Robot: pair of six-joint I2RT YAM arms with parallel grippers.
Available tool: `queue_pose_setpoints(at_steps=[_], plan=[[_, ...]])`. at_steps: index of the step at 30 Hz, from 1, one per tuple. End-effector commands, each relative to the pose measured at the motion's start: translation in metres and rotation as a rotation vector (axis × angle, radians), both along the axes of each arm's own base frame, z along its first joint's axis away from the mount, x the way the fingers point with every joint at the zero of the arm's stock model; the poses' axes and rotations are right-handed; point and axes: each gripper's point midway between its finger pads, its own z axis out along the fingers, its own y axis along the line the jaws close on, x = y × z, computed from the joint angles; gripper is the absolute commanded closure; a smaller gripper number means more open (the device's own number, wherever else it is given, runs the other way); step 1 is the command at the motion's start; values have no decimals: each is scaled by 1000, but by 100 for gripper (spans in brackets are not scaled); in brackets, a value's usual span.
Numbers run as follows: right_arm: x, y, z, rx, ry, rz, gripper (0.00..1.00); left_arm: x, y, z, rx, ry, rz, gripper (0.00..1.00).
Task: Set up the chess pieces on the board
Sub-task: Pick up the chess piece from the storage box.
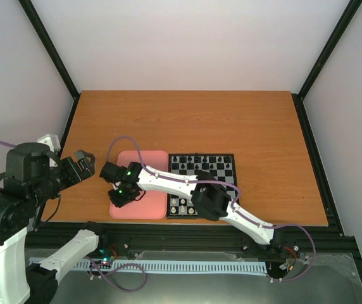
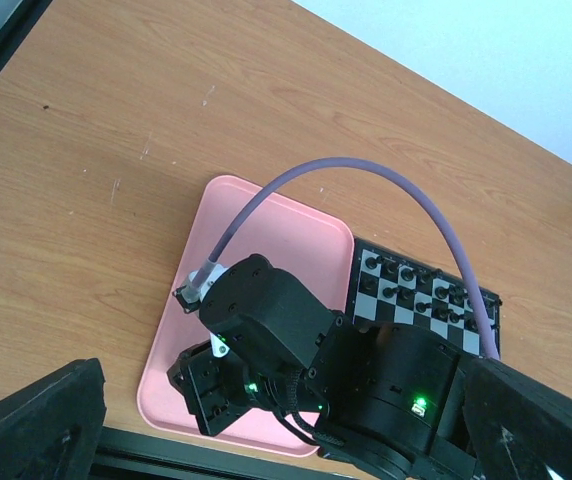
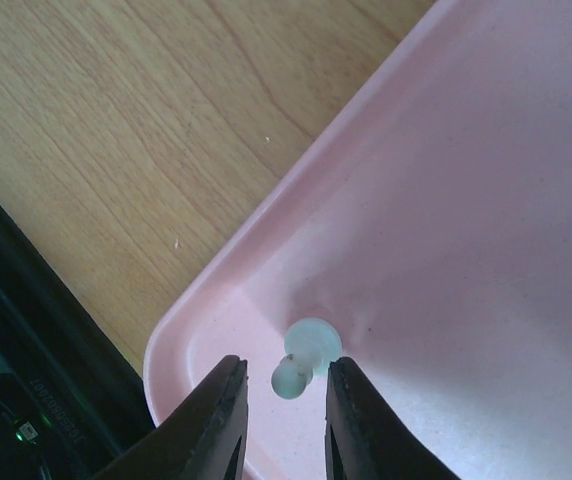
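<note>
**1. Right claw.** The right claw [image 3: 286,405] is held low over the pink tray [image 3: 466,200], at one of its rounded corners. Its fingers [image 3: 216,420] are set narrowly apart and are not pressed together. A cream-white pawn [image 3: 304,358] is standing upright on the tray floor, directly ahead of the gap. Its round head is placed between the two fingertips and its disc base just beyond them. A sliver of tray is seen between the head and one finger. Whether the other finger touches the base cannot be told. The pawn is flanked, not pinched.

**2. Left claw.** The left claw [image 1: 83,161] is raised above the bench [image 1: 187,120], off the tray's left edge and well apart from the right claw. In the left wrist view its fingers [image 2: 36,420] are seen at opposite lower corners, spread wide.

**3. Chessboard.** The chessboard [image 1: 222,182] is laid flat on the bench to the right of the right claw, just beside the tray's right edge. Black chessmen [image 1: 203,163] are ranked along its far rows. Cream-white chessmen [image 1: 180,206] are stood in the near rows, closest to the right claw, and are partly hidden by the right arm.

**4. Cable.** A purple cable [image 2: 366,175] is arched from the right wrist over the tray.
</note>
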Motion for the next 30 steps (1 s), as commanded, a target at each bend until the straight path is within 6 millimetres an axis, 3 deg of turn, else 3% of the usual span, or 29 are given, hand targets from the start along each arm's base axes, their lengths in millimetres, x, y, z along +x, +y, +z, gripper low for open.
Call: queue_pose_setpoints(at_steps=[1,5,11,20,25,30], plan=[[-3,3,0,4,8,9,79,-5,0,-2,-7,4,-1,0],[-4,1,-1,-5,12,13,90,-5,1,-4,-9,7,5,0],[3,-4,13,-8,-43,2,95,-6,0,-7,-22,11,5,0],[18,-21,64,16,-143,-44,96,-6,-1,-5,-35,-1,10,0],[33,-55,77,-17,-171,-114,96,-5,0,-6,-29,1,15,0],[55,-113,80,-50,-179,-230,96,0,-2,-7,-28,4,7,0]])
